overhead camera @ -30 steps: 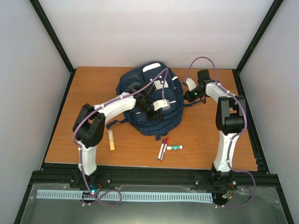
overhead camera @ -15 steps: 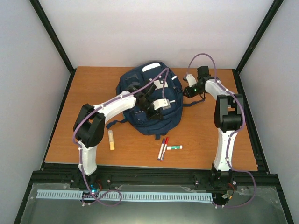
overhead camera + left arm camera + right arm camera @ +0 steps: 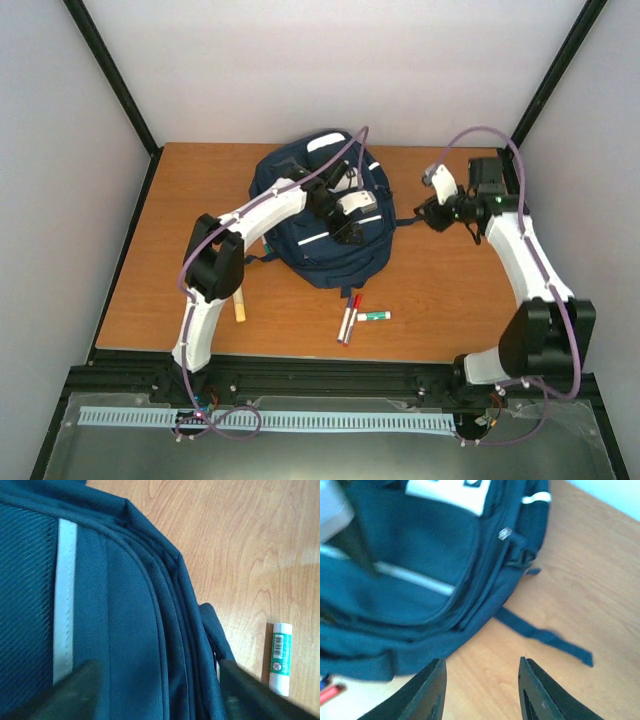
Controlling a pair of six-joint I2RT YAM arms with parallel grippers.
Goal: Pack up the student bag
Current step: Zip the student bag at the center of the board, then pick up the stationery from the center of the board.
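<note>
Step in hand, as I judge it: get the bag [image 3: 325,258] opened and held so the loose supplies can go in. Nothing looks packed yet. The bag lies at the back middle of the tabletop [image 3: 170,230], front face up.

Doing it well:
- Left fingers [image 3: 348,230] are over the bag's front, spread, gripping nothing. The wrist view shows them straddling the seam lines at the bag's edge. Best to close on one fold or pull, not several layers at once.
- Markers [image 3: 348,318] and glue stick [image 3: 375,316] lie just in front of the bag. Avoid dragging the bag over them.
- Right fingers [image 3: 428,212] are apart from the bag's right side, spread and empty above bare wood. A loose strap [image 3: 545,636] trails there and could snag.

Hard to make out:
- Tan stick [image 3: 240,312], far left: its upper end is hidden behind the left arm [image 3: 265,212].
- Whether any compartment is open: cannot tell, since that arm covers the bag's upper left.
- Small metal tag [image 3: 506,533] on the bag's side: maybe a zip pull, too blurred to say.
- Red tip [image 3: 331,692]: cut off at the right wrist view's corner.
</note>
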